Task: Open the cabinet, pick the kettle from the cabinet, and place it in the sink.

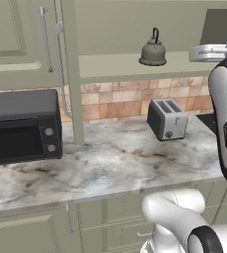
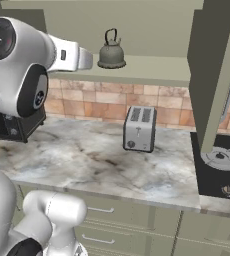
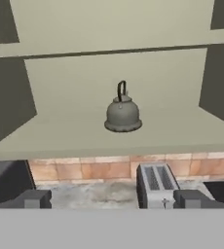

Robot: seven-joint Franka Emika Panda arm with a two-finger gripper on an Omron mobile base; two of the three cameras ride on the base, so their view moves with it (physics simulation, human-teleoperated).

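Observation:
The cabinet stands open, its left door (image 1: 69, 69) and right door (image 2: 213, 75) swung out toward me. On its pale shelf (image 1: 110, 65) sits the kettle (image 1: 153, 51) (image 2: 111, 53) (image 3: 123, 114), small, grey and dome-shaped with a dark arched handle, upright. My gripper (image 3: 115, 199) is open with nothing between its fingers. It hovers in front of the shelf, level with the kettle and well short of it. In the right base view the hand (image 2: 76, 56) points at the kettle from the left. The sink is out of view.
A silver toaster (image 1: 167, 119) (image 2: 139, 129) stands on the marble counter (image 1: 110, 165) below the shelf. A black microwave (image 1: 21, 126) is at the left, and a black stovetop with a bare burner at the right, under the open right door.

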